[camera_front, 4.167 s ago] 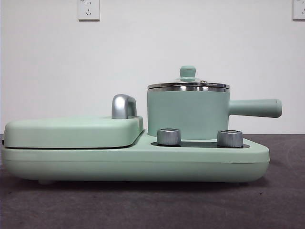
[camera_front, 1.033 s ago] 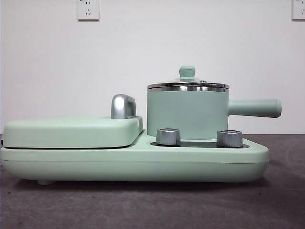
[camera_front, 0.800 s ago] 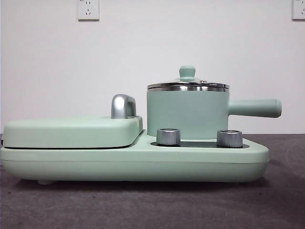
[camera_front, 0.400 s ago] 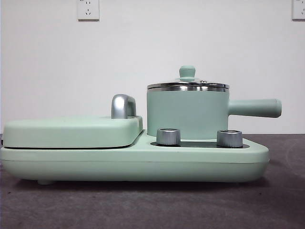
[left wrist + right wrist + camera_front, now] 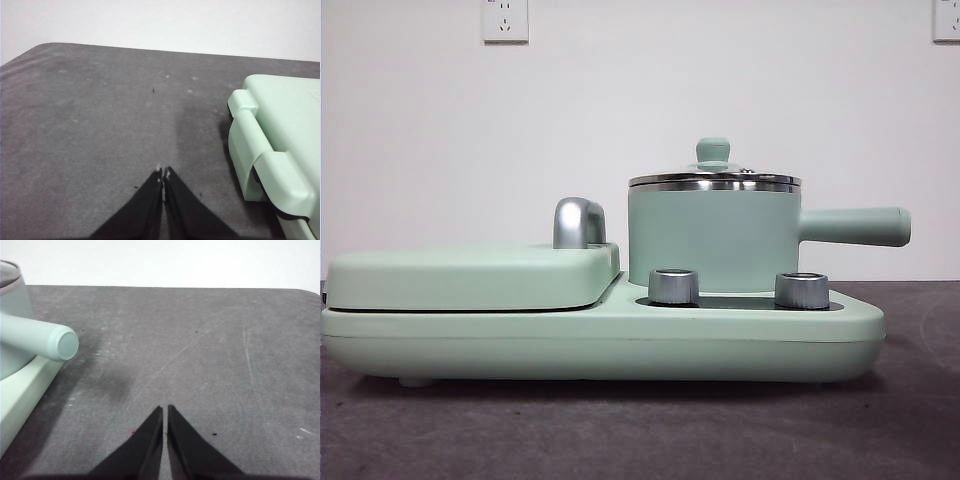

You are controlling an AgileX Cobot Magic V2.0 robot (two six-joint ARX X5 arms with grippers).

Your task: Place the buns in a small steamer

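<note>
The small steamer (image 5: 712, 238) is a mint-green pot with a steel rim, a long side handle (image 5: 855, 227) and its lid with a green knob (image 5: 713, 152) on. It stands on the right half of a mint-green cooker base (image 5: 600, 340). Its handle also shows in the right wrist view (image 5: 37, 336). The buns are out of view. My left gripper (image 5: 163, 174) is shut and empty over bare table beside the cooker's hinged end (image 5: 270, 150). My right gripper (image 5: 164, 410) is shut and empty over bare table beyond the handle's tip. Neither arm shows in the front view.
A flat mint-green lidded grill plate (image 5: 470, 275) with a steel handle (image 5: 579, 222) fills the cooker's left half. Two steel knobs (image 5: 673, 286) (image 5: 801, 290) sit in front of the pot. The dark grey table (image 5: 200, 350) lies beyond both ends of the cooker.
</note>
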